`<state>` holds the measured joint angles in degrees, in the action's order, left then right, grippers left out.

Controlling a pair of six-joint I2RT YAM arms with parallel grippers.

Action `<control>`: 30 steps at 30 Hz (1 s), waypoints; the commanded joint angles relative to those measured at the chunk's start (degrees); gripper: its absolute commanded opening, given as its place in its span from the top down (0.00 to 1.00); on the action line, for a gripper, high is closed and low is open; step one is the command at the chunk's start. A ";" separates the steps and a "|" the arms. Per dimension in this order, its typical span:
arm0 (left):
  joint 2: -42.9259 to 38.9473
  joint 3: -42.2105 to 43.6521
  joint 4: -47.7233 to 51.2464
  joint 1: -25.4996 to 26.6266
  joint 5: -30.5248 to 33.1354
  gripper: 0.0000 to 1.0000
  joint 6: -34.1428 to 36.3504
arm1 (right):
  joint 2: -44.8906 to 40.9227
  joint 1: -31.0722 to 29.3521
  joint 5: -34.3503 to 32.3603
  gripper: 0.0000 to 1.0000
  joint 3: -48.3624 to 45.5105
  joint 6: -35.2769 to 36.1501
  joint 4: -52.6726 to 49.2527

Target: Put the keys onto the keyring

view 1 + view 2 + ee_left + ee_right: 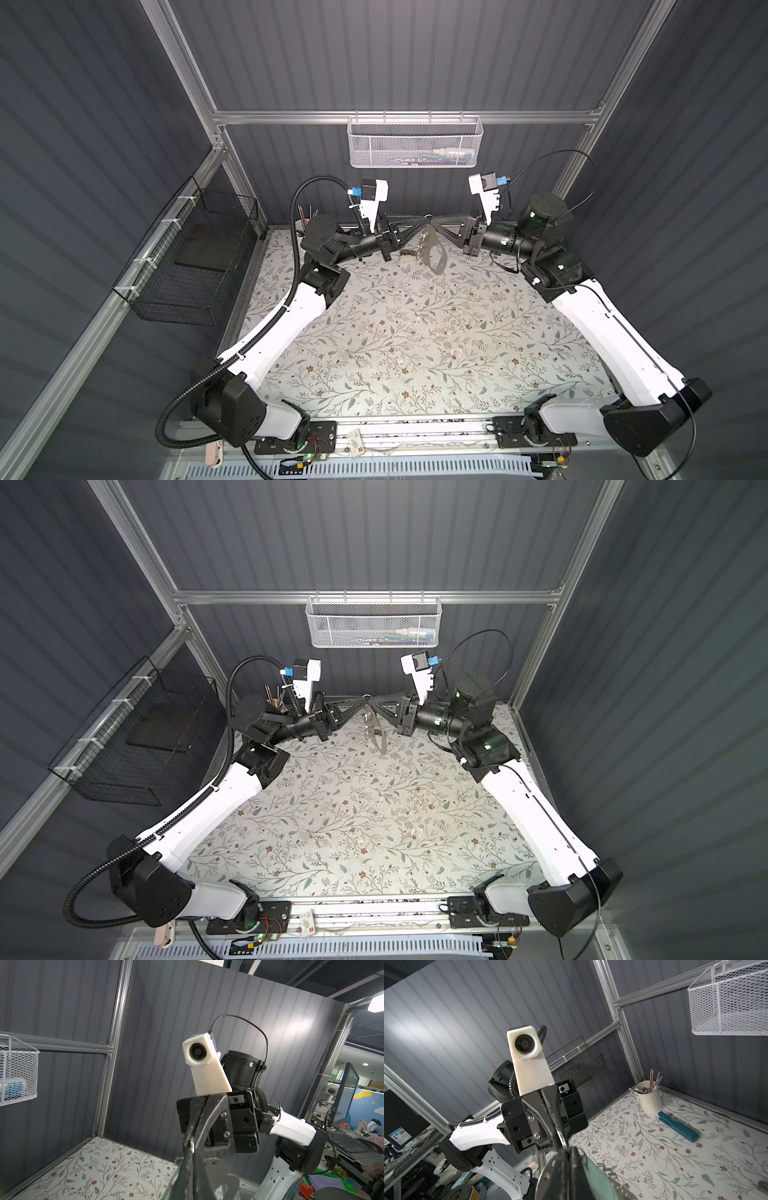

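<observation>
Both arms are raised at the back middle of the floral table (415, 340), fingertips meeting head-on. My left gripper (424, 222) (190, 1153) and right gripper (434, 222) (566, 1150) are both shut, pinching the same small silver wire ring (428, 216) (192, 1145) (562, 1136). The grey keyring fob (434, 259) (377, 742) (224, 1178) (548, 1172) hangs from it above the table. The keys' mint-green tag (599, 1180) (175, 1176) dangles close beside the fingers, opposite the fob. I cannot make out the brass key blade.
A tan-and-white lump (408, 252) lies on the table under the grippers. A white pencil cup (649, 1098) and a teal case (679, 1126) sit near the back left corner. A white mesh basket (413, 141) hangs on the back rail, a black wire basket (195, 257) on the left wall.
</observation>
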<state>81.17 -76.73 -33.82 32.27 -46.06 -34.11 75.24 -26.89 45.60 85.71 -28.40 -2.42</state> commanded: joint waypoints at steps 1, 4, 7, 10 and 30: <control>0.41 -2.46 1.73 0.42 -1.75 1.00 1.57 | -0.11 -0.49 0.37 1.00 1.50 0.77 -1.43; 0.44 -2.45 1.76 0.42 -2.16 1.00 1.45 | -0.34 -0.53 0.37 1.00 1.18 0.91 -1.71; 0.85 -2.90 1.79 0.42 -2.36 1.00 1.07 | -0.70 -0.47 0.34 0.95 0.77 1.06 -1.23; 1.40 -3.27 1.74 0.42 -2.92 1.00 0.64 | -0.56 -0.46 0.27 0.95 1.29 1.31 -1.19; 1.98 -3.63 3.86 0.34 -4.76 0.90 1.07 | -0.32 -0.31 1.11 1.00 1.90 3.41 -2.86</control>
<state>82.76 -78.74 -31.70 32.16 -48.03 -34.89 75.13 -26.68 45.04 86.00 -26.06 -3.51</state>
